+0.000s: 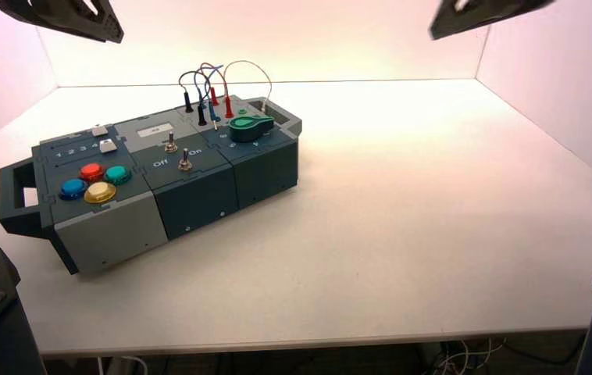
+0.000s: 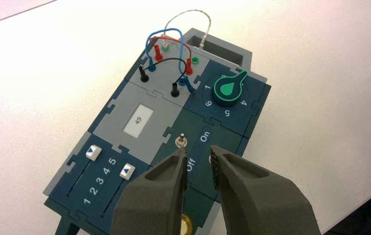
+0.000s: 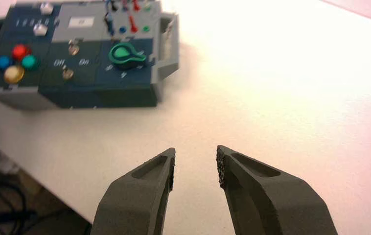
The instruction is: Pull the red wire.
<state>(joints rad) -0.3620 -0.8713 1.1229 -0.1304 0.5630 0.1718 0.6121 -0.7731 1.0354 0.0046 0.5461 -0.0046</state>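
Left gripper (image 2: 199,161): jaws apart, nothing between them, hanging above the box (image 1: 199,205) over the dark panel with the toggle switches, close over the near toggle (image 2: 181,142) and the white "Off" and "On" lettering. Right gripper (image 3: 196,164): jaws likewise apart and empty, poised over bare white table (image 1: 433,234) to the right of the box and well clear of it.

Beyond the left fingertips (image 2: 177,164), toward the far end of the box: a grey panel with a small white display (image 2: 138,120) reading 49, and a green knob (image 2: 228,89) ringed by white numerals, pointer aimed at the far right corner. Farther still, the grey socket panel with its cluster of arched leads. Among them the white wire (image 2: 187,15): thin, pale, making the widest and farthest arch, one end dropping near the far handle (image 1: 271,107) of the box, the other coming down among the red plugs and green sockets at the far edge of the socket panel; exact socket hard to tell. Beside it a shorter, darker red lead (image 2: 173,40), a blue lead (image 2: 166,30) and a black lead (image 2: 166,60), all plugged in upright except one loose end of the blue.

On the near left end of the box: two sliders with white caps (image 2: 127,171) beside numerals 1 to 5, then four round buttons, red (image 1: 91,171), green (image 1: 118,175), blue (image 1: 73,187) and yellow (image 1: 100,192). Box lying angled on the left part of the table, left end nearer.
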